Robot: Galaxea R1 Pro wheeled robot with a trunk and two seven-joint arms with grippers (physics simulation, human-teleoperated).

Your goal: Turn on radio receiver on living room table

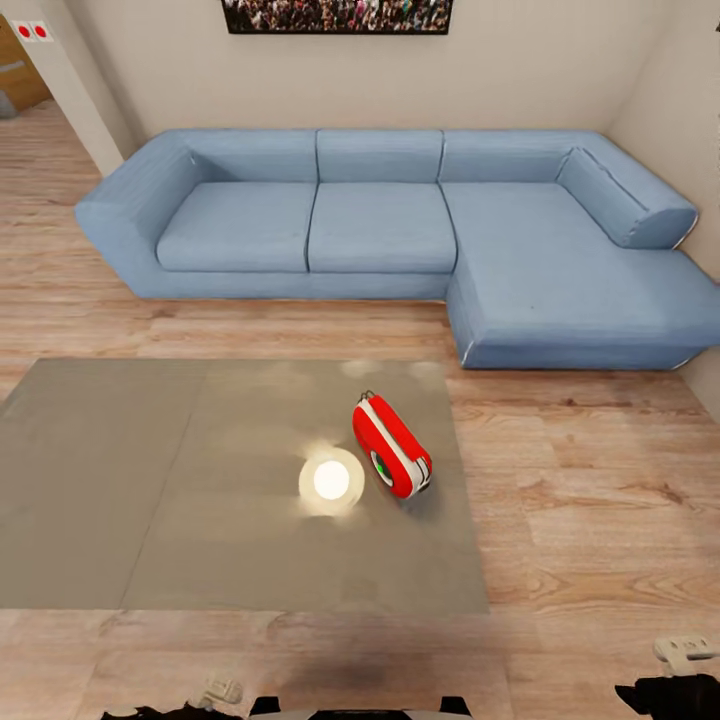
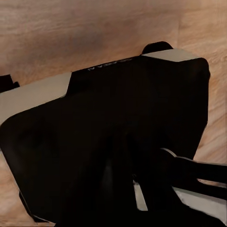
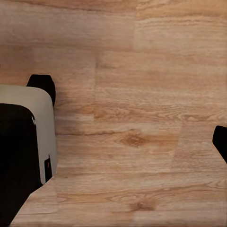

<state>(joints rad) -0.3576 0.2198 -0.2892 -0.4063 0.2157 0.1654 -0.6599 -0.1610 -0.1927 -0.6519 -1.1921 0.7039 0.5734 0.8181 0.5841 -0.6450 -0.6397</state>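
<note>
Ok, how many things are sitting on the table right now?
1: the radio receiver, on the table toward its right side. The bright spot beside it looks like a light reflection.

Low grey-taupe table (image 1: 120,500) with glossy top on light wood floor (image 1: 600,500), bearing red radio receiver (image 1: 391,446) toward its far right part, standing upright just beside a bright round light reflection (image 1: 331,481).
</note>
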